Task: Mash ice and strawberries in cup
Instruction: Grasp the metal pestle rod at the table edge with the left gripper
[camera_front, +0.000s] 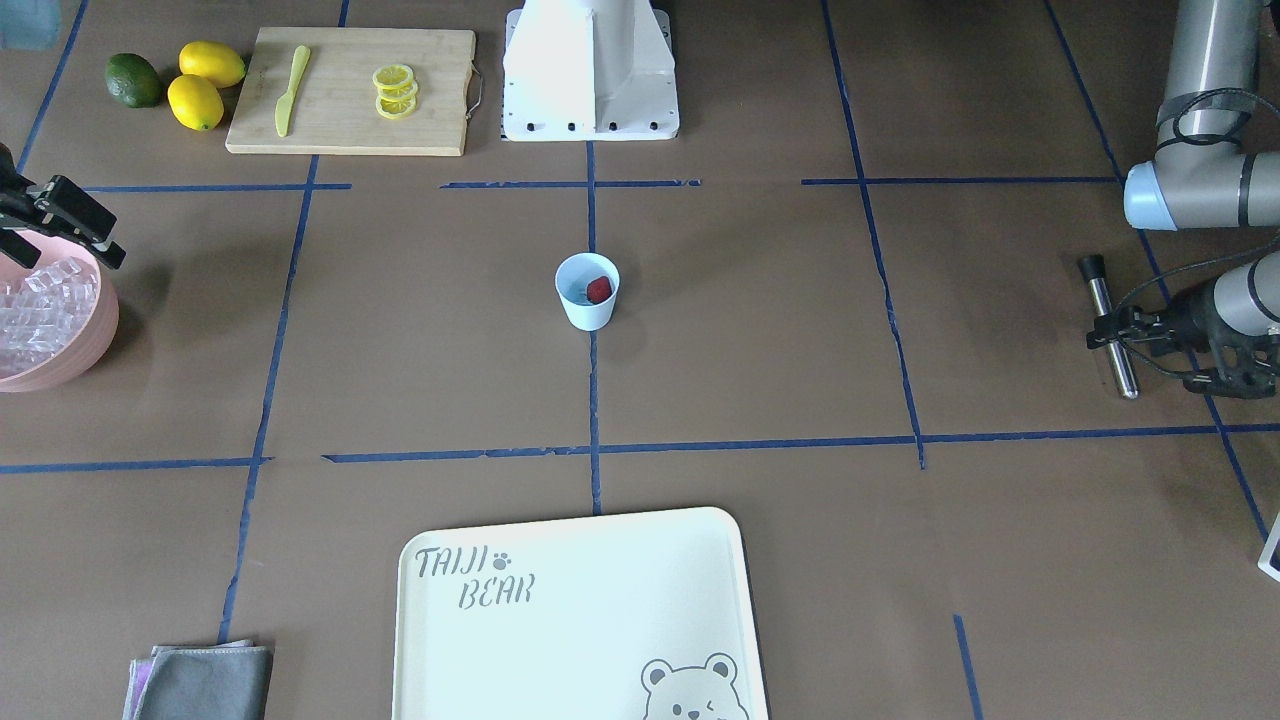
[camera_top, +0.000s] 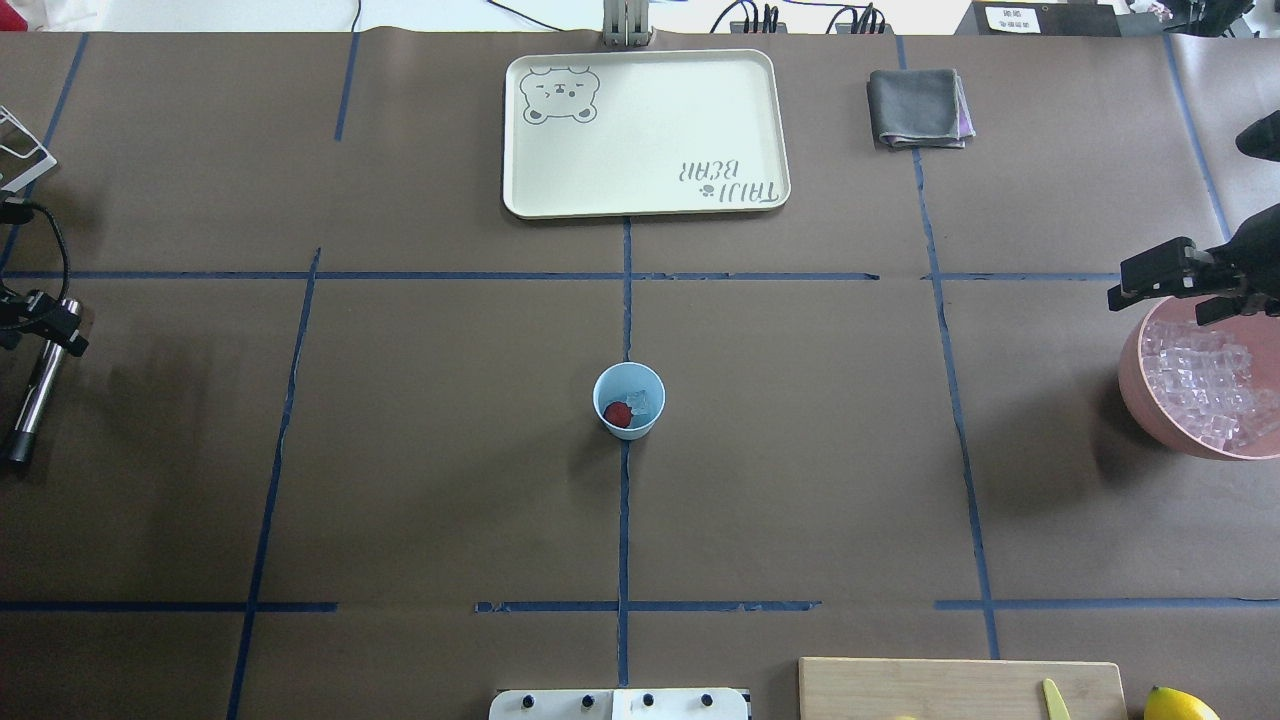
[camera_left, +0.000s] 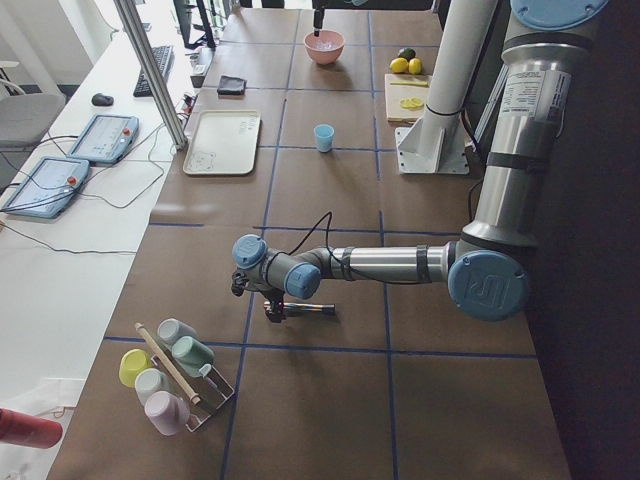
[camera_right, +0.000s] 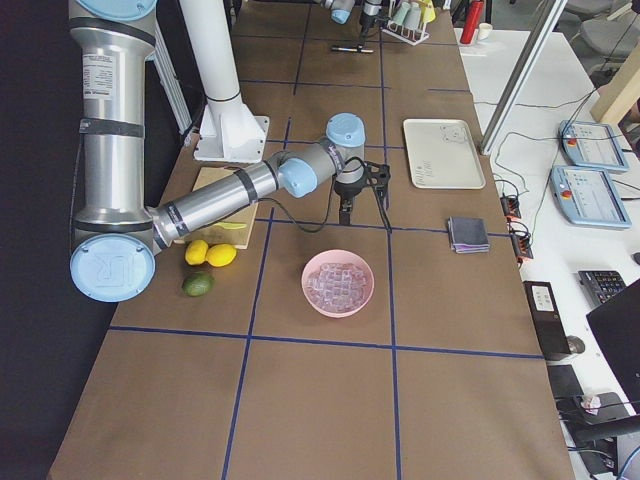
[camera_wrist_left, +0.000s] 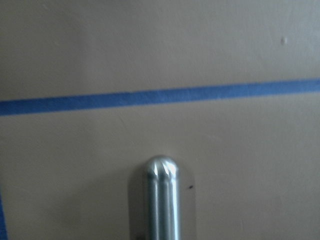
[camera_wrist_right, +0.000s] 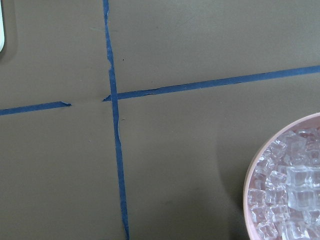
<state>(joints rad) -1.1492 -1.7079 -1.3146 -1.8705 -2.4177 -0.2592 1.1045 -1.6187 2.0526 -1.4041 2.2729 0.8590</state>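
Steel muddler (camera_front: 1122, 375) between low left gripper's open jaws, tapered light-blue cup (camera_front: 585, 312) with bumpy strawberry (camera_front: 599, 290), glassy ice (camera_top: 640, 403) far off, right gripper (camera_front: 85, 232) spread unclear.

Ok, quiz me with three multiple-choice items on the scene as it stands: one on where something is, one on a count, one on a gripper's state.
1. Where is the strawberry?
A) in the cup
B) on the tray
C) in the pink bowl

2. How many whole lemons lie beside the cutting board?
A) one
B) two
C) four

3. What is the left gripper doing?
A) open above the tray
B) open around the metal muddler
C) shut on the cup

Answers:
1 A: the red berry shows inside the blue rim, next to ice.
2 B: two yellow ones sit by a dark green fruit.
3 B: it straddles the steel rod at the table's side.
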